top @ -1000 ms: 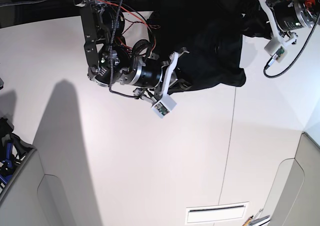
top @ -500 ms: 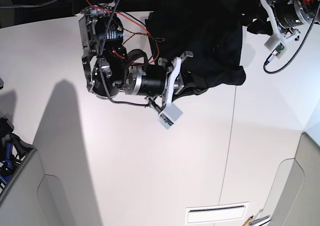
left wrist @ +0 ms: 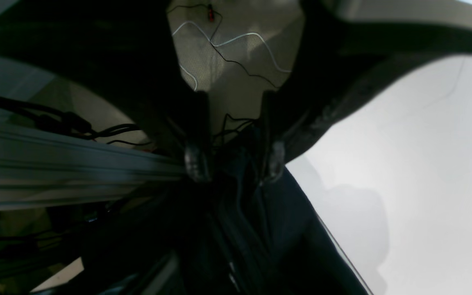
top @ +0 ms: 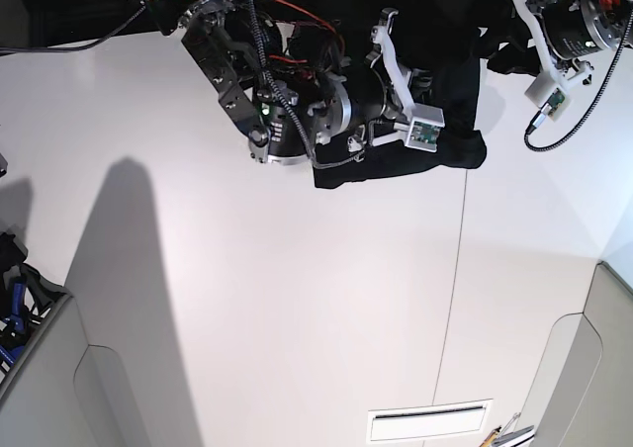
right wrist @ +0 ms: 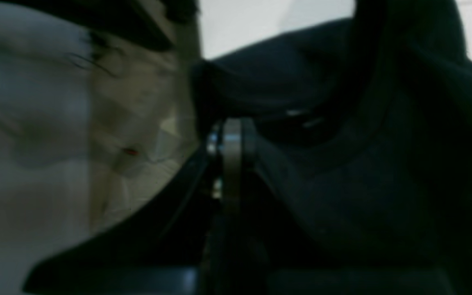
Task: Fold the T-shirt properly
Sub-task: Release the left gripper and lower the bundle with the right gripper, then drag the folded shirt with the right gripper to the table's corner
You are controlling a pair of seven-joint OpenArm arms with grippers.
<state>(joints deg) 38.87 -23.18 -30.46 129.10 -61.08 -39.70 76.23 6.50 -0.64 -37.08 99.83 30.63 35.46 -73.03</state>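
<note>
The black T-shirt (top: 457, 152) lies bunched at the far edge of the white table (top: 297, 289). My right gripper (top: 420, 76) hovers over its middle, dark against the cloth. In the right wrist view this gripper (right wrist: 231, 139) is shut, with T-shirt (right wrist: 363, 184) fabric draped over and around its tips. My left gripper (top: 499, 42) is at the shirt's far right corner. In the left wrist view its fingertips (left wrist: 197, 164) stand apart, and a bunch of T-shirt (left wrist: 260, 229) cloth is pinched in the left gripper (left wrist: 236, 166).
A seam (top: 460, 269) runs down the table to the near edge. A white slotted plate (top: 430, 425) lies near the front. A bin with blue items (top: 12, 313) sits at the left edge. Cables hang behind the far edge.
My right arm swung up and to the right, from beside the shirt's left edge to over its middle, carrying cloth with it. The left arm barely moved.
</note>
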